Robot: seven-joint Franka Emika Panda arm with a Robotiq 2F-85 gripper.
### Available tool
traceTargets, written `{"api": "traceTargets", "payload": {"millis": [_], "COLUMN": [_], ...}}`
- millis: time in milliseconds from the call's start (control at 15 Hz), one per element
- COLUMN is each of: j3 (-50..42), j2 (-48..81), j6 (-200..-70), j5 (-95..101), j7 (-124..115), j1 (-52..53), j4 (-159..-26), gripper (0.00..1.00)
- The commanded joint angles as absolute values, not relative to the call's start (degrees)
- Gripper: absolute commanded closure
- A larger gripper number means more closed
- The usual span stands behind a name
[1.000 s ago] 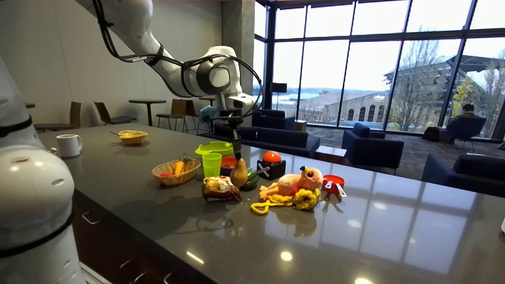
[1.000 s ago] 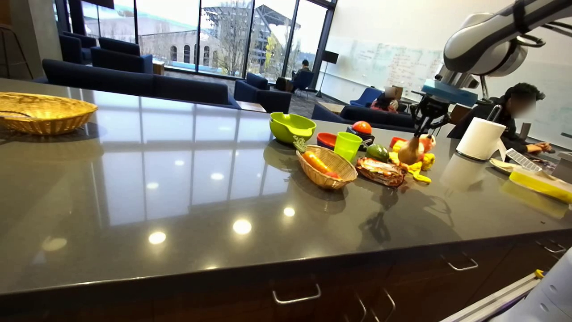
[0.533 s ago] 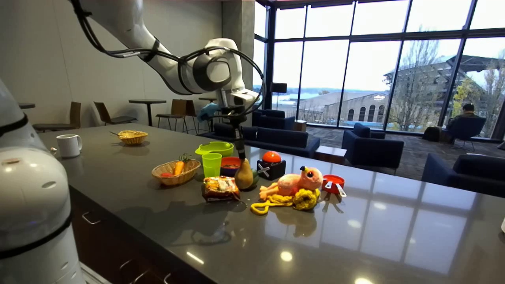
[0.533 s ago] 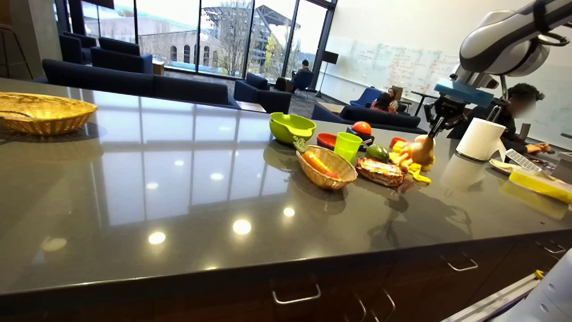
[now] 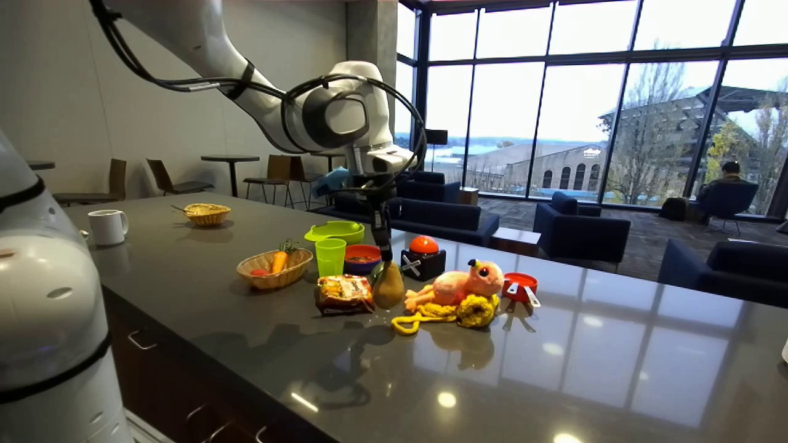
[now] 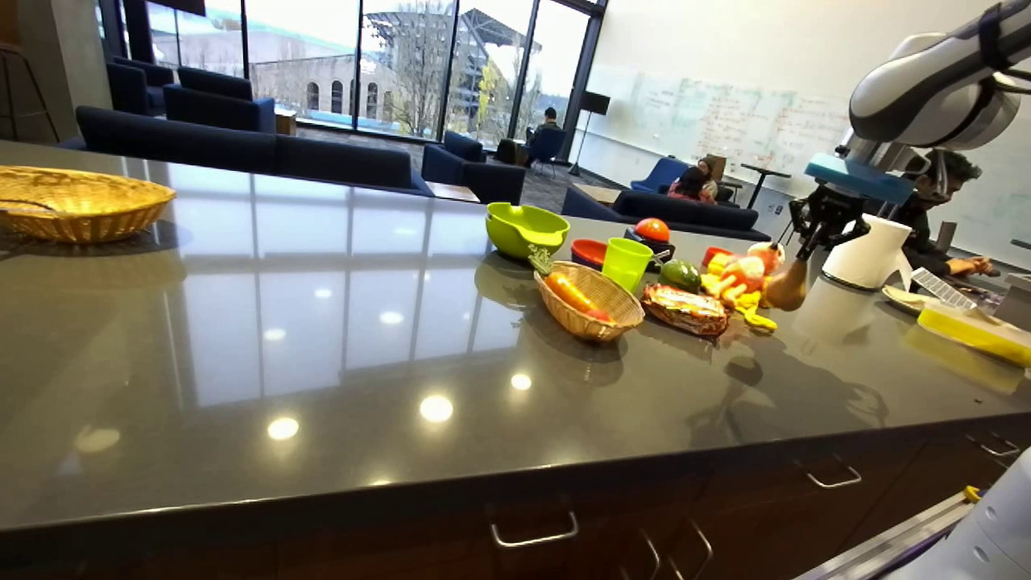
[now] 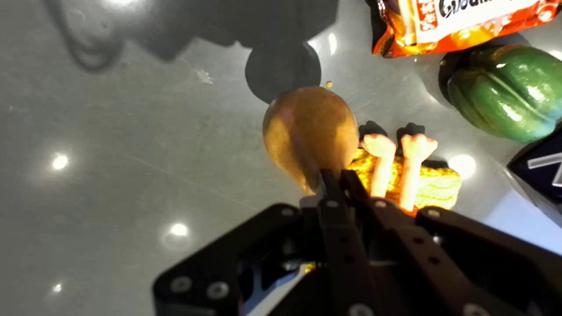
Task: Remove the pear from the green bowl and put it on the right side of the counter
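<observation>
The brown-yellow pear (image 5: 389,288) hangs from my gripper (image 5: 386,257), stem end up, a little above the dark grey counter (image 5: 523,381). It also shows in an exterior view (image 6: 787,288), beside the pink toy. In the wrist view, the fingertips of the gripper (image 7: 337,173) are nearly together at the narrow top of the pear (image 7: 312,127). The pear's shadow on the counter lies apart from it. The lime-green bowl (image 6: 527,231) stands well away, towards the back; its inside is only partly visible. It also shows in an exterior view (image 5: 335,232).
Near the pear are a snack packet (image 5: 345,293), a green vegetable (image 7: 509,94), a pink toy (image 5: 458,286) on yellow knitting (image 5: 477,312) and a black button box (image 5: 423,263). A green cup (image 6: 627,263), a carrot basket (image 6: 592,318) and a paper roll (image 6: 858,254) stand further off.
My gripper has carried the pear to the right and slightly down in both exterior views. The other things on the counter have not moved.
</observation>
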State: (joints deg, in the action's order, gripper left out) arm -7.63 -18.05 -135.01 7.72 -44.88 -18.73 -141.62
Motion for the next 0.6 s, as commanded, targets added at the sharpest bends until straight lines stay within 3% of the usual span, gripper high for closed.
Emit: {"api": "traceTargets", "payload": {"millis": [0,533], "j3": [-7.68,-8.75], "j2": [-18.88,-15.18], "j6": [-135.44,-139.82], "j5": [10.35,12.04], "j7": [-46.88,-46.32], "j1": [-21.21,-22.84], "j4": [-142.73,-141.23], "gripper": [0.98,0.98]}}
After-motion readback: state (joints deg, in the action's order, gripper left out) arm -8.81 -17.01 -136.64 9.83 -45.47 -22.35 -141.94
